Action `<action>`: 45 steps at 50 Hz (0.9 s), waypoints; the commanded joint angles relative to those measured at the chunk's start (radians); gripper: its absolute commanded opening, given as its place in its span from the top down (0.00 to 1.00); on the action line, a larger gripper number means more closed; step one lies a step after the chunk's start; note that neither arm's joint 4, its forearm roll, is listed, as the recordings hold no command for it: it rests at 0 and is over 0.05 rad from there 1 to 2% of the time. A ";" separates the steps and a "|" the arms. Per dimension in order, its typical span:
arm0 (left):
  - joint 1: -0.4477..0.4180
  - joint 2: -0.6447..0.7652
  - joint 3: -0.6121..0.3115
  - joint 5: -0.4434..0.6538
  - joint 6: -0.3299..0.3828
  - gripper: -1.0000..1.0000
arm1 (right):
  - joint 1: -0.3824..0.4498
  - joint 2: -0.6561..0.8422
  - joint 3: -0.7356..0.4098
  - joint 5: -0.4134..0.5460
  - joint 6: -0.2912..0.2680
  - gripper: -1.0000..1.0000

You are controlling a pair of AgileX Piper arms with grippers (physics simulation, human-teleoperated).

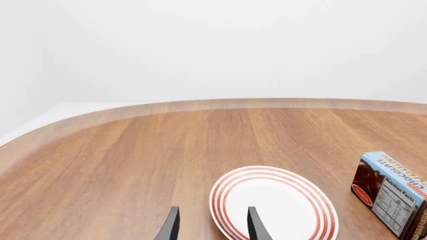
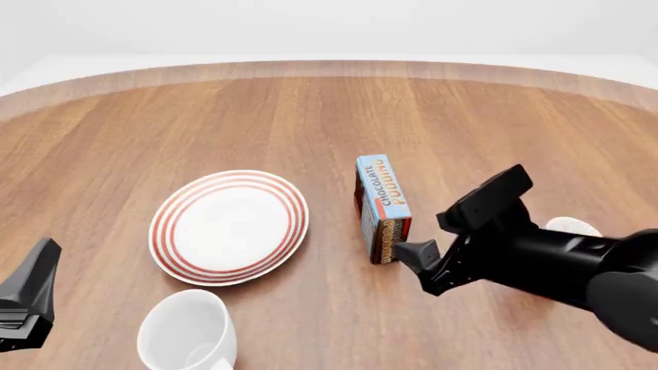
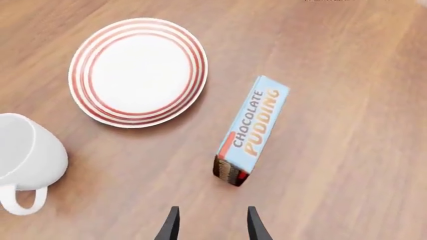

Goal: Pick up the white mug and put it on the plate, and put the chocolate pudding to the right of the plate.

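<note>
Right gripper is seen open in the right wrist view, fingers parted with nothing between them, held above the table just short of the near end of the chocolate pudding. In the front view the right arm is reached in from the right toward that end of the box; no contact can be made out.

Chocolate pudding is stood on a long narrow side, blue face up, just right of the plate and apart from it.

Plate is lain flat left of centre, nothing on it.

White mug is placed near the front edge, just in front of the plate, open mouth visible; handle is seen in the right wrist view. Mug is not touched by either gripper.

Left gripper is seen open and empty in the left wrist view, fingers parted over the plate's near rim. Only a dark piece of the left arm is shown at the left edge of the front view.

A white rounded object is partly hidden behind the right arm; cannot be identified.
</note>
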 commanded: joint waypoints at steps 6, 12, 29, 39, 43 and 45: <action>0.000 0.000 0.000 0.000 0.000 0.00 | 0.080 0.029 -0.018 0.007 -0.001 0.00; 0.000 0.000 0.000 0.000 0.000 0.00 | 0.094 0.044 -0.020 0.004 0.001 0.00; 0.000 0.000 0.000 0.000 0.000 0.00 | 0.186 0.123 -0.038 -0.023 0.027 0.00; 0.000 0.000 0.000 0.000 0.000 0.00 | 0.223 0.157 -0.047 -0.026 0.033 0.00; 0.000 0.000 0.000 0.000 0.000 0.00 | 0.230 0.162 -0.043 -0.024 0.030 0.00; 0.000 0.000 0.000 0.000 0.000 0.00 | 0.233 0.166 -0.044 -0.024 0.030 0.00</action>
